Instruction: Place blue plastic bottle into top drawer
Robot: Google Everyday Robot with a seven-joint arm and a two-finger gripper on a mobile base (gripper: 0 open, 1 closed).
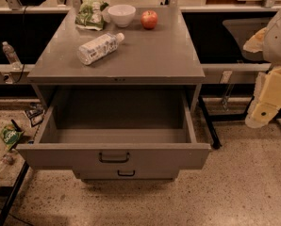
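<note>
The blue plastic bottle [98, 47] lies on its side on the grey cabinet top [145, 55], left of centre, with its white cap pointing to the back right. The top drawer [60, 155] is pulled fully open below it and its inside shows nothing in it. A dark bar handle [114, 157] sits in the middle of its front. My gripper [259, 117], cream and yellow, hangs at the right edge of the view. It is off to the right of the drawer, apart from the cabinet, and holds nothing that I can see.
A white bowl [121, 14], a red apple [149, 19] and a green snack bag [90, 15] sit at the back of the cabinet top. A smaller clear bottle [11, 54] stands on a ledge at left. The lower drawer front [126, 173] is shut. Litter [9, 135] lies at lower left.
</note>
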